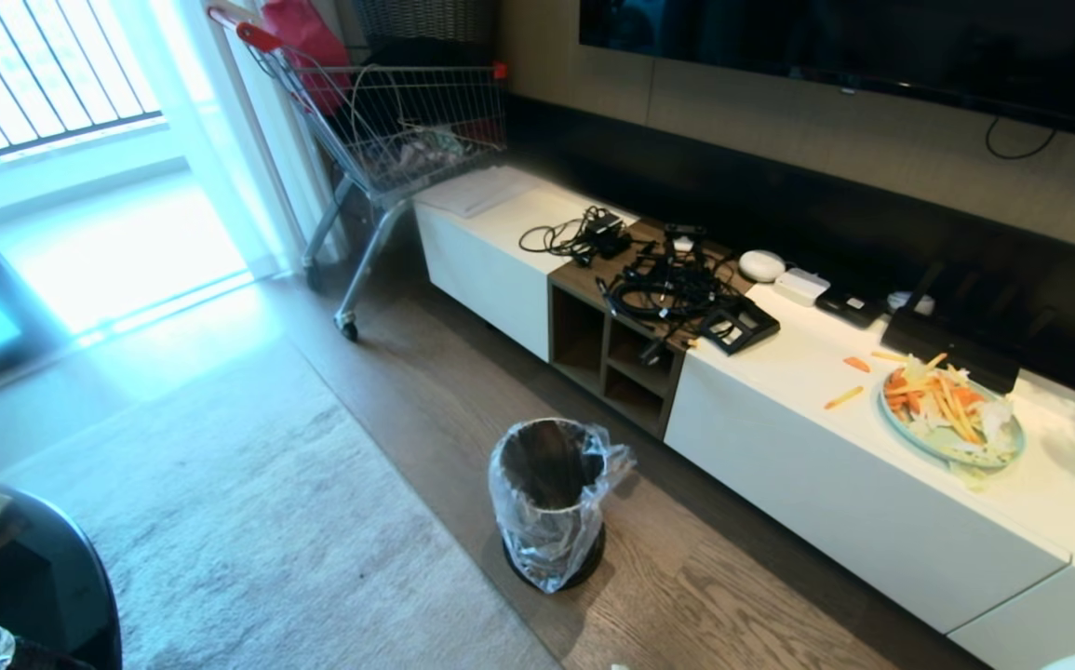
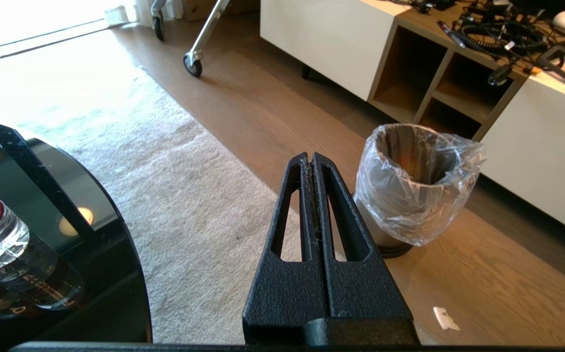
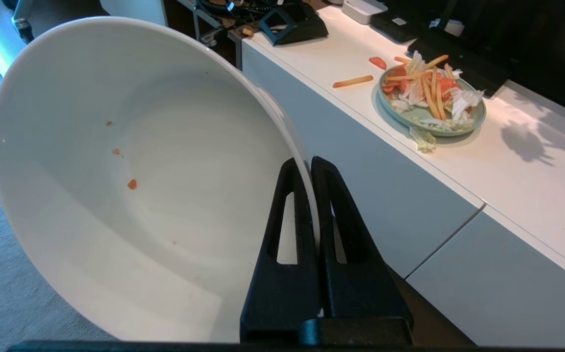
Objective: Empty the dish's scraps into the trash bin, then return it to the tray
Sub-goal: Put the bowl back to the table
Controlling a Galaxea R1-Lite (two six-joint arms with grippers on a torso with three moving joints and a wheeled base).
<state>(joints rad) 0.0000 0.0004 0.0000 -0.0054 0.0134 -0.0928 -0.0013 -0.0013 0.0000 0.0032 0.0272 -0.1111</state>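
On the wood floor before the long white worktop (image 1: 872,484), seen from my head, stands the trash bin (image 1: 551,502), upright, its bag-lined mouth facing up, a rug just beside it. Neither of my arms shows here. A pale-blue plate (image 1: 954,419) of vegetable strips sits on the worktop, well apart from the bin. The tray is not visible in this view.

From my left wrist, the left claw (image 2: 313,159) is closed on nothing, its tips pointing toward the bin (image 2: 417,188), which stands near but apart. A round black tabletop (image 2: 91,254) with a bottle lies on the far side of the rug from the bin. I judge this arm idle.

From my right wrist, the right claw (image 3: 309,166) is clamped on the rim of the dish (image 3: 130,186), one finger inside, one outside. The dish is tipped steeply, mouth toward the camera. Being round, it has no long axis. Only a few orange crumbs cling inside; no carrot slices show, so I judge the emptying done.

Step in hand, by my judgement: returning the dish to the tray. Recommended: hold the rim grip firm, level the dish before travel, locate the tray first, and lower it flat before releasing.
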